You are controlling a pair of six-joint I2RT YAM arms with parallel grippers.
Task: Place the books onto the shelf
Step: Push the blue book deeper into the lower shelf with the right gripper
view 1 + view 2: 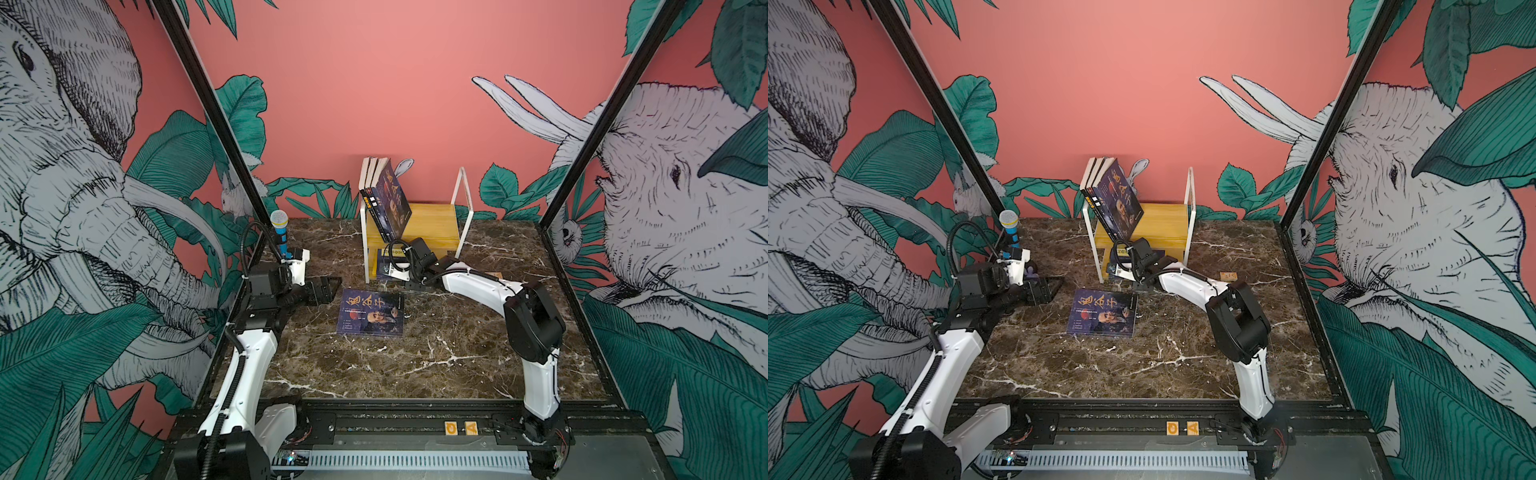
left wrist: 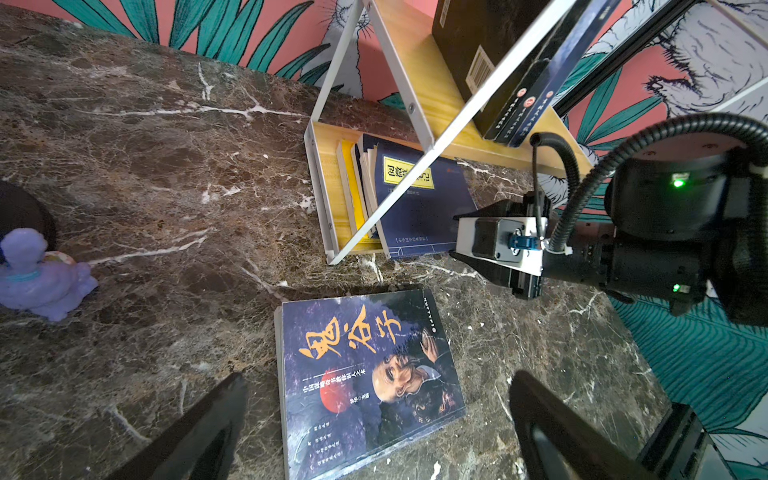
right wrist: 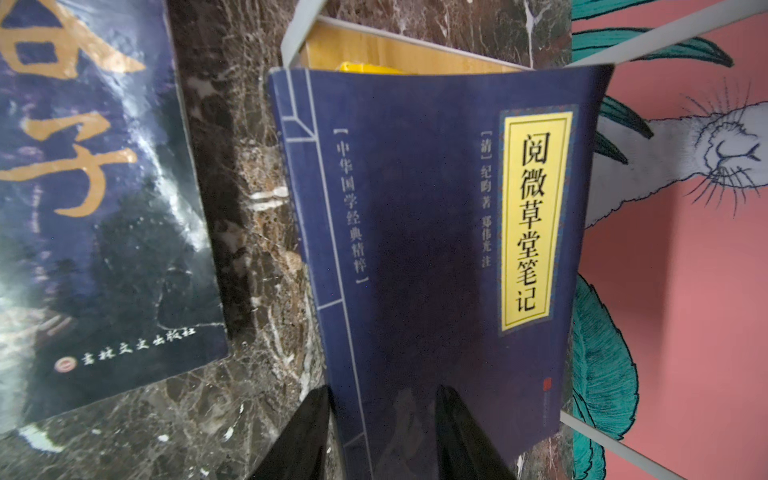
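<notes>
A navy book with gold calligraphy and a portrait [image 1: 371, 312] [image 1: 1102, 312] lies flat on the marble table. My left gripper [image 1: 332, 289] [image 2: 378, 376] hangs open to its left, holding nothing. The shelf [image 1: 428, 216] [image 1: 1163, 220] stands at the back, and three books [image 1: 384, 195] lean on its upper board. A navy book with a yellow label [image 3: 415, 228] [image 2: 419, 208] leans out of the lower tier. My right gripper [image 3: 381, 388] [image 2: 452, 237] is at that book's near corner, fingers apart. One finger stands beside the spine, the other in front of the cover.
A yellow book [image 2: 347, 187] and other books stand behind the labelled one in the lower tier. A blue microphone [image 1: 280, 232] and a purple toy [image 2: 37, 274] sit at the table's left. A small wooden block [image 1: 494, 275] lies right of the shelf.
</notes>
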